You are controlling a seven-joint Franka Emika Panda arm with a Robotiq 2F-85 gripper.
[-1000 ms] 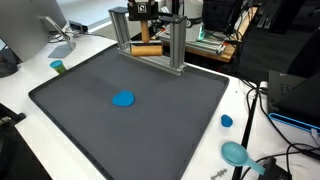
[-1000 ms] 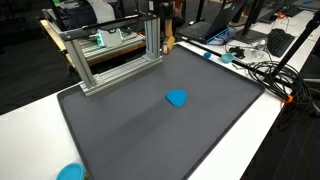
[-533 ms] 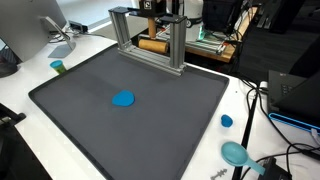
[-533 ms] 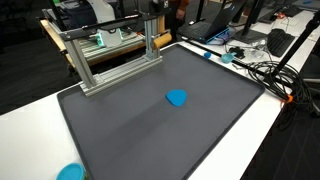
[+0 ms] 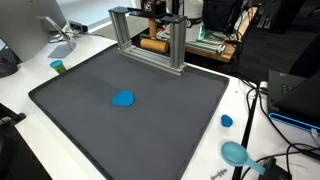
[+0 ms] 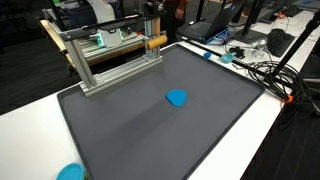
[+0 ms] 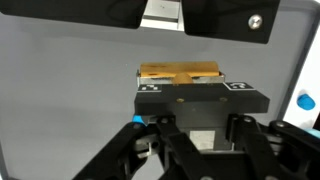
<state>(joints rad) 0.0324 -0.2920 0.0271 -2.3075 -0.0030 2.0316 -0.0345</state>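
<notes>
Gripper point(image 7: 195, 95) fingers closed on wooden cylinder point(image 7: 180, 73), pinching it. Cylinder in air just in front of aluminium frame point(image 5: 181, 48), beside frame post, at far edge of dark mat point(image 5: 170, 115). Blue disc point(image 5: 123, 99) lies mid-mat, well apart.

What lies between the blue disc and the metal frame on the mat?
Nothing sits there. Between the blue disc and the metal frame there is only bare gray mat, and both exterior views show this.
</notes>
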